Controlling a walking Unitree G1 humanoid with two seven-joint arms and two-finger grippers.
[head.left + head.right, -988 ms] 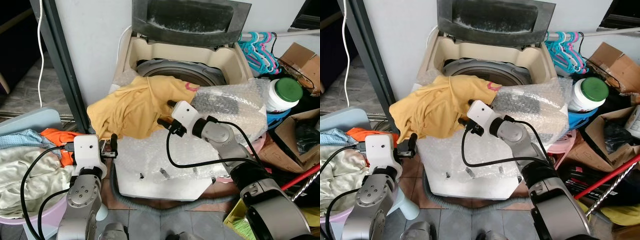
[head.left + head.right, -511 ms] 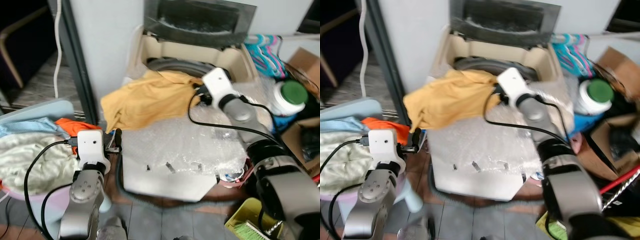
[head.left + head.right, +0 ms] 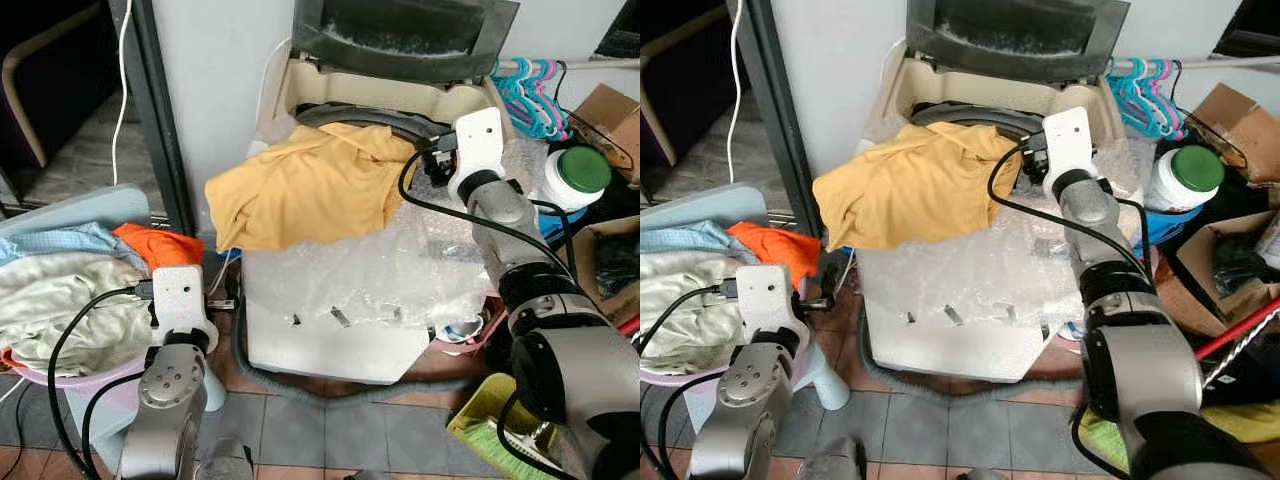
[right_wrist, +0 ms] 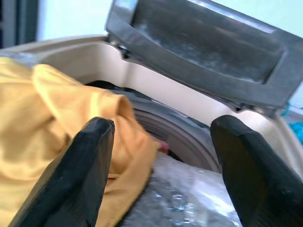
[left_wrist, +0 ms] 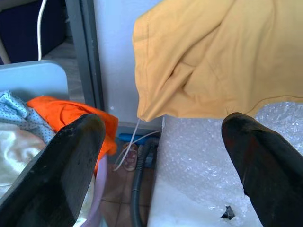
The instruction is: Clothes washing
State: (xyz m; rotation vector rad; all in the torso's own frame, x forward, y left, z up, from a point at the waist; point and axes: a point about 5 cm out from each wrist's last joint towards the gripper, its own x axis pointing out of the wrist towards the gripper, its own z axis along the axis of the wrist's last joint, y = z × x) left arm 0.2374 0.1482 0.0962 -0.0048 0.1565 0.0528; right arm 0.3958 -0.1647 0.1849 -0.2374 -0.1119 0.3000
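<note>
Yellow shirt [image 3: 310, 185] lies crumpled across the washer's [image 3: 340, 330] top, one end bunched at the rim of the drum [image 4: 184, 132] and the other hanging over the washer's left edge. Its cloth is plain mustard, folded and creased, with a seam showing along the hanging hem in the left wrist view. Bubble wrap [image 3: 400, 270] covers the washer top beneath and beside it, and the lid [image 3: 405, 35] stands raised behind.

A second ago the right gripper [image 4: 161, 151] sat low at the shirt's front edge, over the bubble wrap; it has since swung up and back to the drum's right rim, and the shirt has been carried with it, so that more of the cloth now sits toward the opening. The camera has also shifted, so the whole scene sits a little differently.

The right arm [image 3: 495, 205] reaches forward and up from the lower right, wrist bent toward the drum. Its fingers [image 4: 83, 175] are spread wide, with the shirt's edge lying between them, though whether they touch the cloth is hard to judge. The left gripper [image 5: 161, 142] hangs low beside the basket [image 3: 60, 375] of laundry, fingers parted and gripping nothing.
</note>
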